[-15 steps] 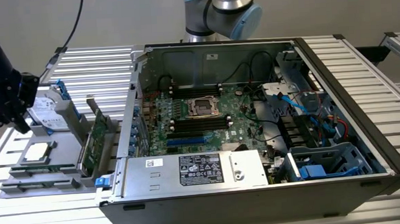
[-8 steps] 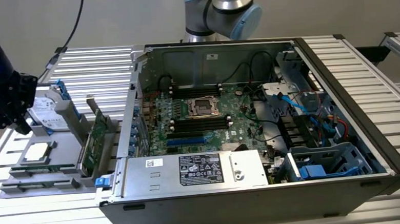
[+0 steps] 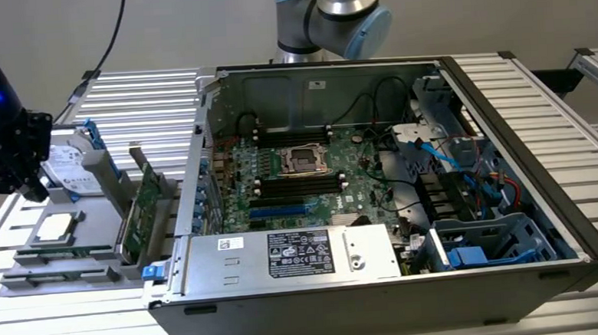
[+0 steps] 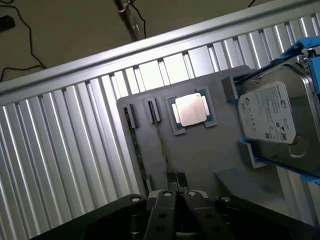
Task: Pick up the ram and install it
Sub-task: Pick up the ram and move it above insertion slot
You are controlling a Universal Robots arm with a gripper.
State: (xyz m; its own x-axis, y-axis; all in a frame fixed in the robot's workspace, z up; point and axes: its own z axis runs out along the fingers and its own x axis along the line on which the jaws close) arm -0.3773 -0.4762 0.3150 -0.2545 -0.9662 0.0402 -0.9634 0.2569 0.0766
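Note:
The ram (image 4: 137,148) is a slim green stick standing on edge in a slot of the grey tray (image 4: 200,155). A second thin strip (image 4: 160,137) runs along the neighbouring slot; what it is I cannot tell. My gripper (image 4: 176,178) hovers above the tray's near end with its fingers pressed together and nothing visibly between them. In the exterior view the gripper (image 3: 29,189) hangs at the far left, above the tray (image 3: 97,224). The open computer case (image 3: 387,286) lies to the exterior view's right, its black memory slots (image 3: 297,184) bare beside the processor socket (image 3: 304,158).
On the tray also sit a silver processor (image 4: 192,110), a hard drive (image 4: 270,117) in a blue bracket, and an upright green expansion card (image 3: 142,210). Cables, a power supply (image 3: 298,252) and a blue drive cage (image 3: 487,242) crowd the case. The table is ribbed metal (image 4: 60,150).

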